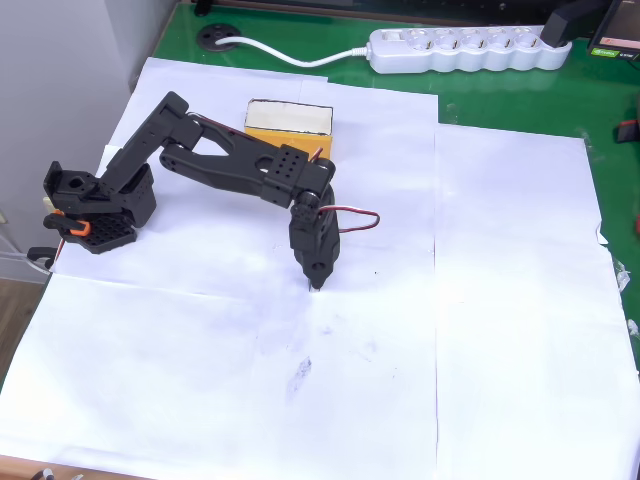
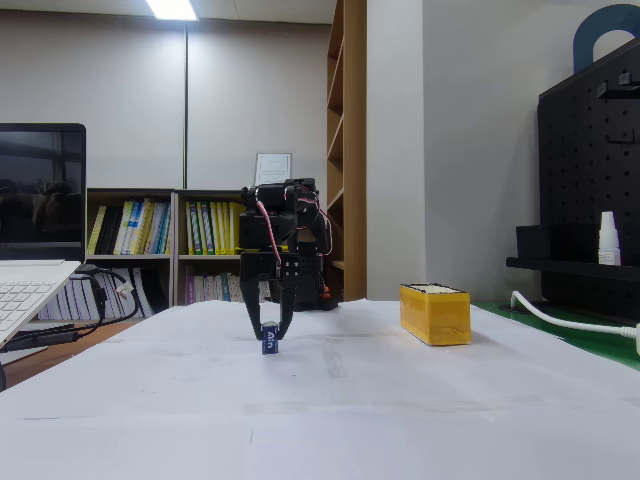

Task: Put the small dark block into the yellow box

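Observation:
In the fixed view the small dark block (image 2: 270, 342) sits at the paper's surface, pinched between the tips of my gripper (image 2: 271, 332), whose fingers point straight down and are shut on it. From overhead, the gripper (image 1: 315, 281) points down at the middle of the white paper and hides the block under its tip. The yellow box (image 1: 288, 129) stands behind the arm's forearm near the paper's far edge. Seen from the fixed view, the box (image 2: 435, 315) is off to the gripper's right, well apart from it.
A white power strip (image 1: 465, 50) and its cable lie on the green mat beyond the paper. Faint grey smudges (image 1: 300, 372) mark the paper nearer the front. An open laptop (image 2: 30, 290) stands at the left of the fixed view.

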Controlling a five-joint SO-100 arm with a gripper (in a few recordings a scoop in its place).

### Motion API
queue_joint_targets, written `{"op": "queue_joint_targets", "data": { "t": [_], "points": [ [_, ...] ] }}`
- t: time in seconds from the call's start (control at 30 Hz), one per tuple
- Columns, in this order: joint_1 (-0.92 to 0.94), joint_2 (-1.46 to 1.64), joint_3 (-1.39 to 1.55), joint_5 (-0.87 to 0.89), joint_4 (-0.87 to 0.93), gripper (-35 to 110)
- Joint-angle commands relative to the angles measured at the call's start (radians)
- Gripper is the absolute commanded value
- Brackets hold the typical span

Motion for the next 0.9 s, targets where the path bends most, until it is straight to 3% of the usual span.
{"op": "queue_joint_targets", "data": {
  "t": [0.0, 0.27, 0.57, 0.87],
  "points": [
    [-0.015, -0.227, 0.052, -0.187, 0.02, 0],
    [-0.08, -0.472, 0.219, 0.181, 0.218, 0],
    [-0.394, -0.673, 0.258, 0.502, 0.417, 0],
    [-0.79, -0.782, 0.052, 0.726, 0.322, 0]
  ]
}}
